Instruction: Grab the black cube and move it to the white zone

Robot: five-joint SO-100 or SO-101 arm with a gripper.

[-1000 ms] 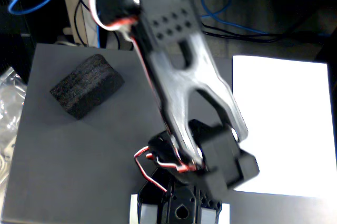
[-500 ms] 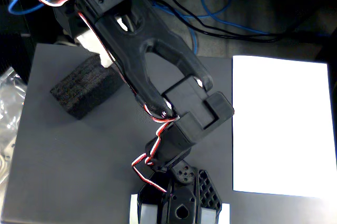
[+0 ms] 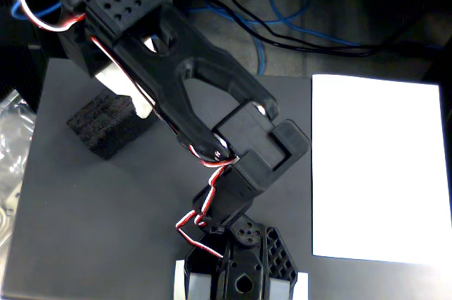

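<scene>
lab bench, loose cables (image 3: 282,28)

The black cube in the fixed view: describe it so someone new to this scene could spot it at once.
Start from the dark grey mat covering the table's left and middle. Near its upper left, beside the arm's jaws, sits the black cube, a coarse foam block with square corners. Unlike the glossy plastic arm above it, it is matte and porous.

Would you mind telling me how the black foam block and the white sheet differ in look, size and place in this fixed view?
The black cube is dark, coarse and thick, while the white zone is plain, bright and flat. The black cube is small; the white zone is several times larger. The black cube sits at the left, beside the gripper; the white zone lies at the right, away from the arm. Both rest on the dark grey mat.
</scene>
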